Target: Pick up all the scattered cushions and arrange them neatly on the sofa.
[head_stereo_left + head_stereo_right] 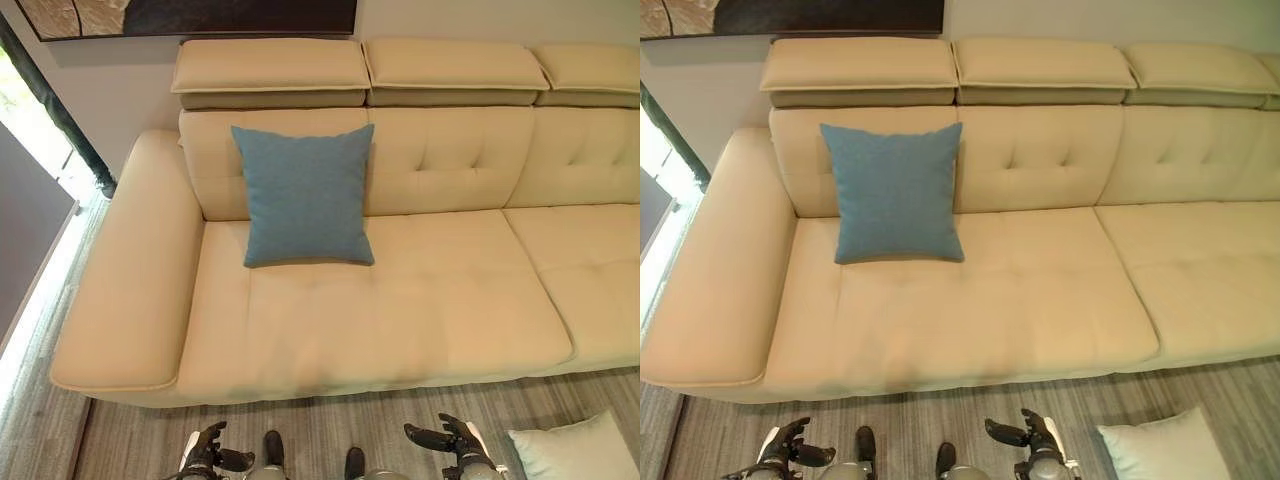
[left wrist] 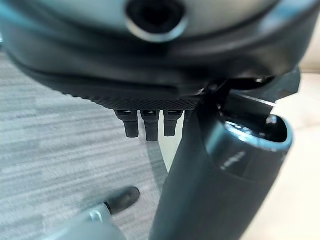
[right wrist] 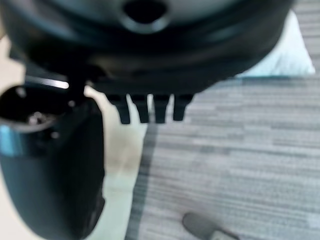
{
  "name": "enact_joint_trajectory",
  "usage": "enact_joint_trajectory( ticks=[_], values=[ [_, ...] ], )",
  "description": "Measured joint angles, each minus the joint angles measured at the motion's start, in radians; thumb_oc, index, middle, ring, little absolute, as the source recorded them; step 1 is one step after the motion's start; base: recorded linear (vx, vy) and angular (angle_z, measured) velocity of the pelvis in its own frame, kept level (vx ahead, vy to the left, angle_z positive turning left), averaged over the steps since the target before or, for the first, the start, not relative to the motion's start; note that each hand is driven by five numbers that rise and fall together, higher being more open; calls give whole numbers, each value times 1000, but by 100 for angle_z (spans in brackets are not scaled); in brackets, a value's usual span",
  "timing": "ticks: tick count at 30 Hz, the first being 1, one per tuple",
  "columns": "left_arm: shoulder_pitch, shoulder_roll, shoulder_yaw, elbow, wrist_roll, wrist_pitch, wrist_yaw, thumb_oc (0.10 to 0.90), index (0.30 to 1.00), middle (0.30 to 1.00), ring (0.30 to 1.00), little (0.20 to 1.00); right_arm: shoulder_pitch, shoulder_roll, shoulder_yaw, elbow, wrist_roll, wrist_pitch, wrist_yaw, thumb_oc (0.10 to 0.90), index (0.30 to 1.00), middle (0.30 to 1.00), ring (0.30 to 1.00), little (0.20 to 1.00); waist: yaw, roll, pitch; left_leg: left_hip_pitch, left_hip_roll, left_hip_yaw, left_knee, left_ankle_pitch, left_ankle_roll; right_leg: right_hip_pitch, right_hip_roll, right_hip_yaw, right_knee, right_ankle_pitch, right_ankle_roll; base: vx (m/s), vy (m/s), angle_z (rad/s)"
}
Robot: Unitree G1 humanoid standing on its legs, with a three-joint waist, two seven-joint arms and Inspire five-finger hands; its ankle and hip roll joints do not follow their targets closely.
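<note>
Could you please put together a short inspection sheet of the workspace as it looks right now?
Surface: beige sofa, seat bare apart from one cushion; grey striped floor in front of it.
Job's things: blue cushion upright on the seat, leaning against the backrest near the sofa's left arm; pale cushion lying on the floor by the robot's right side, not yet picked up.
Clutter: nothing seen.
Hands: left hand and right hand low in front of the sofa, fingers relaxed, both holding nothing.
Cables: nothing seen.
Surroundings: framed picture on the wall above the backrest; bright window at the left.
</note>
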Motion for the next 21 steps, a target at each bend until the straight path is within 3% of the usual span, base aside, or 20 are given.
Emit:
enact_joint_trajectory(
  ticks=[1, 3, 7, 8, 9, 10, 11, 12, 13, 15, 17, 18, 20, 21],
  values=[
    [-9, -7, -1, -2, -1, -1, 0, 800, 900, 900, 900, 900, 4, -4, 5, -1, 0, -3, -2, 800, 900, 900, 900, 900, 4, 1, 0, -30, 9, -12, 26, 13, -31, -21, 14, -4, 8, 9, -14, -183, -67, -2],
    [-19, -12, -9, 0, -1, -1, -1, 800, 900, 900, 900, 900, 8, -8, 5, 2, 0, -6, -2, 800, 900, 900, 900, 900, 6, 6, 5, -52, 13, -48, 39, 28, -51, -36, 18, -10, 20, 9, -25, -204, -43, 6],
    [-31, -15, -35, 0, -3, -1, -1, 800, 900, 900, 900, 900, 16, -15, 6, 7, 0, -5, -3, 800, 900, 900, 900, 900, 10, 20, 22, -69, 16, -86, 81, 34, -62, -27, 18, -9, 31, 6, -35, -110, 13, 6],
    [-39, -21, -38, -1, -3, -1, -1, 800, 900, 900, 900, 900, 19, -26, 7, 9, 0, -5, -3, 800, 900, 900, 900, 900, 4, 24, 28, -69, 13, -90, 89, 31, -64, -34, 12, -8, 34, 21, -52, -345, 99, -10],
    [-44, -23, -38, 1, -5, -1, 1, 800, 900, 900, 900, 900, 6, -31, 27, 22, 0, -6, -2, 800, 900, 900, 900, 900, 2, 14, 35, -75, -9, -122, 131, 0, -88, -52, -3, 3, 52, 43, -82, -398, 197, -37],
    [-49, -19, -22, 6, -20, 0, -6, 800, 900, 900, 900, 900, -19, -40, 42, 44, 0, -15, -2, 800, 900, 900, 900, 900, -4, -16, 46, -45, -78, -210, 169, -47, -82, -45, -40, 36, 61, 47, -63, -113, 180, -41],
    [-47, -20, -22, 7, -21, 0, -3, 800, 900, 900, 900, 900, -23, -48, 40, 46, 0, -16, -3, 800, 900, 900, 900, 900, -15, -16, 46, -17, -102, -233, 168, -59, -77, -35, -45, 45, 52, 53, -54, -94, 216, -48],
    [-44, -22, -26, 11, -24, 0, 1, 800, 900, 900, 900, 900, -27, -60, 27, 48, 0, -14, -5, 800, 900, 900, 900, 900, -38, -8, 44, 39, -117, -274, 141, -106, -52, -29, -43, 64, 49, 60, -44, -41, 117, -35],
    [-37, -23, -27, 10, -29, -1, 0, 800, 900, 900, 900, 900, -33, -61, 14, 47, 0, -14, -6, 800, 900, 900, 900, 900, -41, 7, 36, 65, -113, -280, 100, -109, -48, -30, -36, 72, 50, 61, -36, -6, 64, -45],
    [-57, -26, -31, 4, -38, -2, -2, 800, 900, 900, 900, 900, -44, -54, -5, 47, 1, -13, -13, 800, 900, 900, 900, 900, -48, 7, 36, 91, -98, -274, 38, -140, -28, -58, -27, 91, 62, 55, -5, 1, 0, -37],
    [-82, -27, -46, 6, -39, -1, -2, 800, 900, 900, 900, 900, -3, -31, -2, 49, 2, -3, -12, 800, 900, 900, 900, 900, -60, -33, 33, 88, -137, -267, 43, -130, -15, -79, -56, 89, 65, 85, 17, -274, 409, -16],
    [-78, -23, -79, 11, -39, 2, 5, 800, 900, 900, 900, 900, 2, -18, -34, 53, 3, -6, -10, 800, 900, 900, 900, 900, -61, -37, 33, 92, -146, -240, 45, -120, 2, -85, -58, 99, 69, 106, 42, -297, 434, -49],
    [-55, -28, -114, 19, -37, 1, -16, 800, 900, 900, 900, 900, -23, -4, -70, 48, 13, -12, -18, 800, 900, 900, 900, 900, -57, -16, 22, 107, -138, -173, 7, -125, 35, -96, -62, 121, -11, 168, 124, -126, 133, -135],
    [-58, -28, -111, 24, -37, 1, -17, 800, 900, 900, 900, 900, -27, -1, -58, 49, 13, -8, -20, 800, 900, 900, 900, 900, -68, -25, 24, 104, -158, -144, 8, -129, 49, -90, -82, 102, -49, 168, 105, -102, 108, -130]
  ],
)
